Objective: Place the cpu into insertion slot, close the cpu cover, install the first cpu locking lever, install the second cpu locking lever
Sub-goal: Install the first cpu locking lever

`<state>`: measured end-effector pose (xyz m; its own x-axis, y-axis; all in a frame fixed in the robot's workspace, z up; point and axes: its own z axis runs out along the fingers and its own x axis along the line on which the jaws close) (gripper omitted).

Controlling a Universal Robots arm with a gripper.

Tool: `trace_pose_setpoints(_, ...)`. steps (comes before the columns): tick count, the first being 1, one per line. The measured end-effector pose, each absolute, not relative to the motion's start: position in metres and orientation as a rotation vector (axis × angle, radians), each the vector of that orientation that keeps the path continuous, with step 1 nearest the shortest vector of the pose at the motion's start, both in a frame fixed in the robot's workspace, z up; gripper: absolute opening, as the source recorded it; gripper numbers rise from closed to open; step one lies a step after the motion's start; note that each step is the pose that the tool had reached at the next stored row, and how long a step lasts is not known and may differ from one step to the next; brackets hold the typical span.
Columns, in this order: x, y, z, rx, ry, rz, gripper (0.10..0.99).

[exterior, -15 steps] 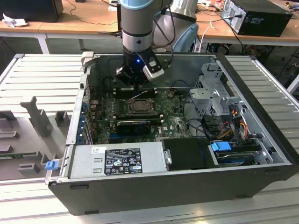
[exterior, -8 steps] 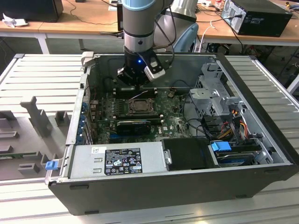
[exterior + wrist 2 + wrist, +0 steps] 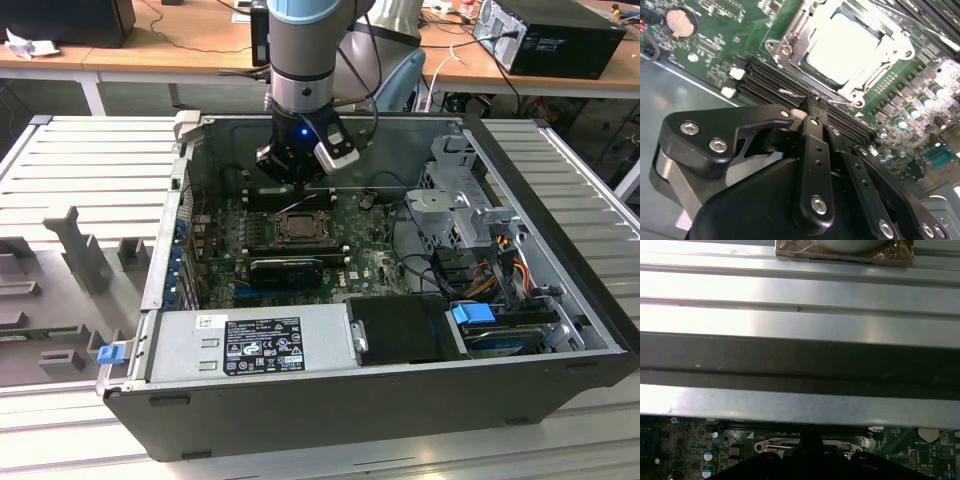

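The cpu (image 3: 845,47) lies flat in the insertion slot (image 3: 298,228) on the green board. The silver cpu cover (image 3: 790,40) is down around the chip, framing its pale metal top. My gripper (image 3: 815,106) is shut, its two thin black fingers pressed together. The tips sit at a thin wire locking lever (image 3: 790,93) that runs along the socket's edge beside the memory slots. In the exterior view my gripper (image 3: 298,188) hangs just behind the socket, low inside the open computer case. The first wrist view catches an edge of the cover (image 3: 771,446) past the gripper's dark body.
Long black memory slots (image 3: 760,80) lie between the gripper and the socket. A coin battery (image 3: 681,22) sits on the board. The case wall (image 3: 800,355) stands close behind the gripper. A power supply (image 3: 255,345), a drive cage (image 3: 460,195) and loose cables (image 3: 490,270) crowd the case.
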<state>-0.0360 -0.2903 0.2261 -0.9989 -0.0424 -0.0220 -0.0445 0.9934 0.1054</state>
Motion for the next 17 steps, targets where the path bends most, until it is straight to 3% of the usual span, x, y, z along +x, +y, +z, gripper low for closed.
trace_pose_setpoints(17,-0.023,-0.289,0.214,-0.071,3.117,0.165,0.106)
